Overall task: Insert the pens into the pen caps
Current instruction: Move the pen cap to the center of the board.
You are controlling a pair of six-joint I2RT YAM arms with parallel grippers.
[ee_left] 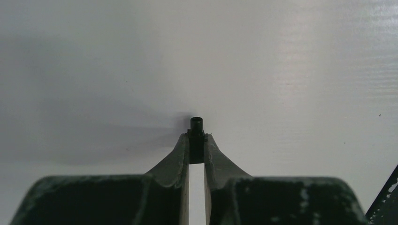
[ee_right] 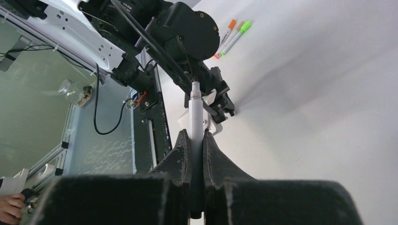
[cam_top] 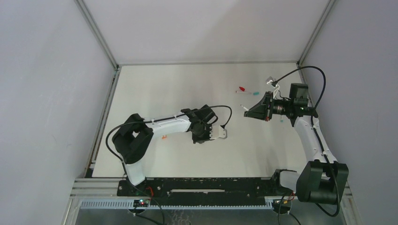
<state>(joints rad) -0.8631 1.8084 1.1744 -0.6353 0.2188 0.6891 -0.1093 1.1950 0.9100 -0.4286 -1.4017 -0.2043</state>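
I'm looking into what seems to be a robotics lab test cell. Plain pale wall panels (cam_top: pixel 42 93) are boxing in a white table (cam_top: pixel 187 84), aluminium rails (cam_top: pixel 96 30) are framing the corners, and loose cables (ee_right: pixel 95 108) are trailing past a glass jar (ee_right: pixel 69 90) beside the rig.

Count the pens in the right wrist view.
4: one white pen clamped in the right pincer, an orange-ended pen, a duller pen and a green-ended pen side by side beyond; more may be hidden.
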